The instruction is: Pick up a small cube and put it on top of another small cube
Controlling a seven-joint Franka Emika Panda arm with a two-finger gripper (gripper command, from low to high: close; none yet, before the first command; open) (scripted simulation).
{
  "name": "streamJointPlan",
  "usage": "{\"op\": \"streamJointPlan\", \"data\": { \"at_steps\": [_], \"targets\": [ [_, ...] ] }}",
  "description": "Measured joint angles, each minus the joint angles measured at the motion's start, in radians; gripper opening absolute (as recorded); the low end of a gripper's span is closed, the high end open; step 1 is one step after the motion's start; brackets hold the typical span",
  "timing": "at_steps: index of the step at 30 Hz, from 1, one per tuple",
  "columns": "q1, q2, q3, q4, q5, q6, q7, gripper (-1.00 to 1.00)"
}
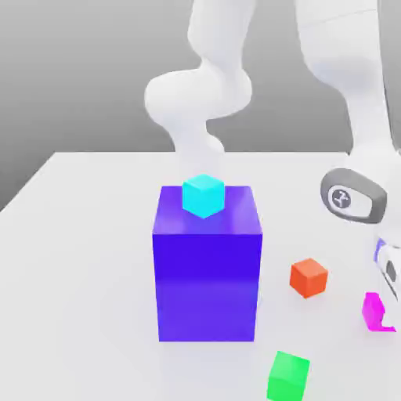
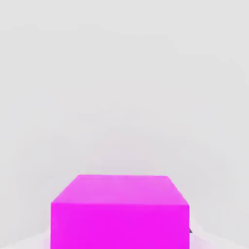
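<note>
Fingers (image 1: 389, 301): mine, at the exterior view's right edge, low over the counter (image 1: 86, 258). Drawn in close against the small cube (image 1: 374, 311), which sits between them; grip closed on it. Whether the cube rests on the counter or is just clear of it, I cannot tell.

Small cube: magenta-pink, plain faces, no markings. In the hand view it sits right in front of my camera (image 2: 119, 211), top face and one side face showing, pale counter (image 2: 121, 73) stretching beyond.

Writing: one mark only, a small circular emblem on the dark-rimmed cap (image 1: 352, 196) of my arm's joint, above the fingers. Its character is not legible to me. No labels on any cube.

Other items on the counter, exterior view:
- Large blue block (image 1: 207, 266), upright, near the centre, glossy.
- Cyan cube (image 1: 204, 195), small, resting on top of the blue block, centred.
- Orange-red cube (image 1: 308, 277), small, on the counter to the exterior view's right of the blue block, apart from it, and apart from the small cube.
- Green cube (image 1: 287, 377), small, on the counter nearer the camera than the blue block, below and to the exterior view's left of the small cube, well apart from it.

Arm (image 1: 205, 86): white, curving links rising behind the blue block and down the exterior view's right side to my fingers.

Counter: white, matte, grey backdrop behind.
</note>
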Motion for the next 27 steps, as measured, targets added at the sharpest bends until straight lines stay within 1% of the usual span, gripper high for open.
{"op": "streamJointPlan", "data": {
  "at_steps": [1,3,10,12,15,16,22,24,27],
  "targets": [
    [-0.007,-0.034,0.006,-0.006,0.015,-0.027,-0.013,-1.00],
    [-0.058,-0.066,-0.014,0.001,0.036,-0.066,-0.073,-1.00],
    [-0.266,-0.135,-0.138,0.054,0.109,-0.185,-0.333,-1.00],
    [-0.292,-0.102,-0.151,0.063,0.121,-0.161,-0.367,-1.00],
    [-0.304,-0.008,-0.152,0.070,0.129,-0.074,-0.380,-1.00],
    [-0.305,0.013,-0.152,0.071,0.130,-0.055,-0.382,1.00],
    [-0.306,0.023,-0.151,0.072,0.131,-0.044,-0.382,1.00],
    [-0.304,-0.013,-0.153,0.070,0.128,-0.078,-0.381,1.00],
    [-0.303,-0.108,-0.156,0.065,0.123,-0.167,-0.377,1.00]
  ]
}}
